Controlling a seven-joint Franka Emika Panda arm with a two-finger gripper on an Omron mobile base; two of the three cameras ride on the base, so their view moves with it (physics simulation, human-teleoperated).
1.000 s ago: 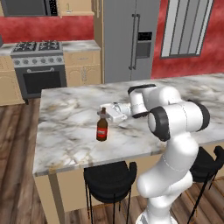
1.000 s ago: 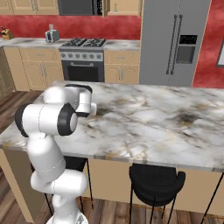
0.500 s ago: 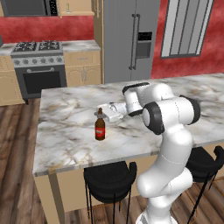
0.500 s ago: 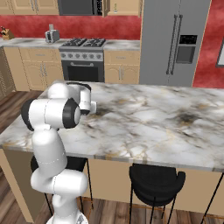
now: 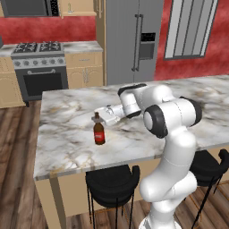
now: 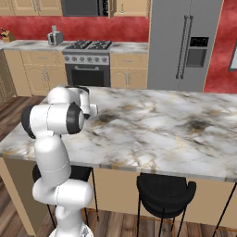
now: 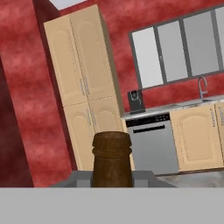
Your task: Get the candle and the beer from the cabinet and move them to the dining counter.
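Note:
The beer [image 5: 99, 132], a dark brown bottle with a red label, is held at a slight tilt over the marble dining counter [image 5: 62, 134] near its left end. My gripper [image 5: 105, 116] reaches in from the right at the height of the bottle's neck and is shut on it. In the hand view the beer's brown top [image 7: 112, 157] sits close and centred at the bottom. The candle is out of view. A tan wall cabinet [image 6: 134, 6] shows at the top edge, beside the fridge.
Black stools [image 5: 112, 181] [image 6: 166, 190] stand under the counter's near edge. Behind the counter are a gas stove [image 5: 38, 49], a steel fridge [image 5: 129, 40] and red walls. The hand view looks at a tall tan pantry [image 7: 87, 87] and a dishwasher [image 7: 153, 140].
The arm's elbow has risen. The hand and the bottle have shifted slightly left over the counter.

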